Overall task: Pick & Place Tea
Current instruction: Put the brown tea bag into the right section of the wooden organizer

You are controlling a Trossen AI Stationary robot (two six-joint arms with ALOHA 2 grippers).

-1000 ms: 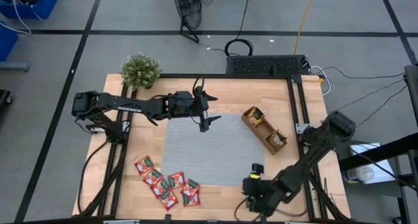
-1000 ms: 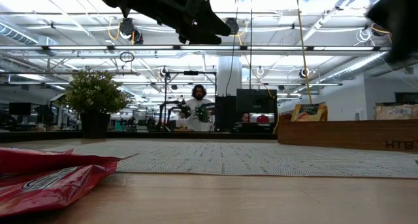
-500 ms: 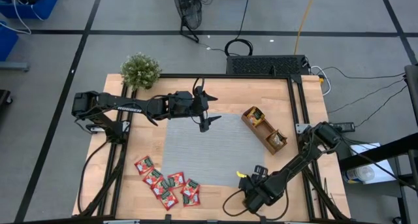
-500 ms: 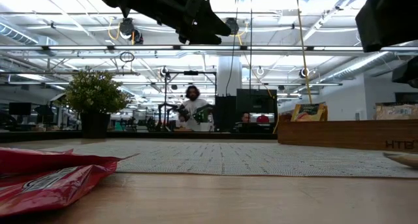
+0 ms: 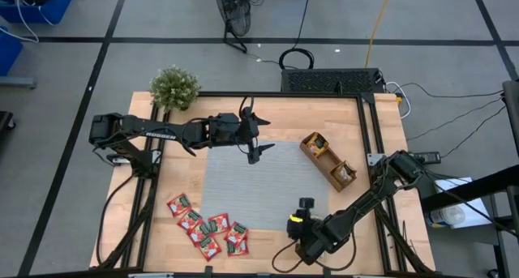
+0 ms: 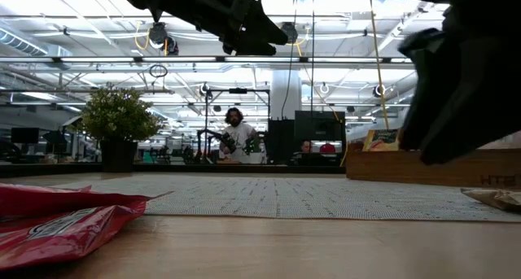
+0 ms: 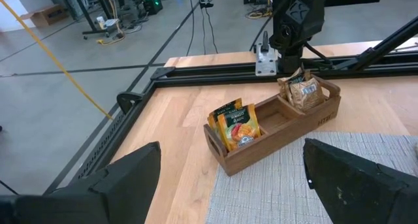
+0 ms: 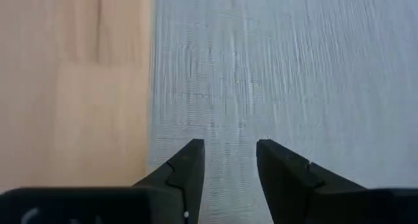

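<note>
While the left arm stretches level across the far side of the counter, its left gripper hangs above the far edge of the grey mat with jaws spread wide and empty. The right arm folds low along the near right side, and the right gripper sits over the mat's near right edge, jaws parted with only a narrow gap and nothing between them.

The wood counter carries the mat at its centre, a potted plant at the far left corner and a wooden tray to the mat's right. Beyond lies an open workshop where a person sits.

Red tea sachets lie clustered on the near left of the counter; an orange-yellow sachet and pale sachets stand in separate tray compartments.
</note>
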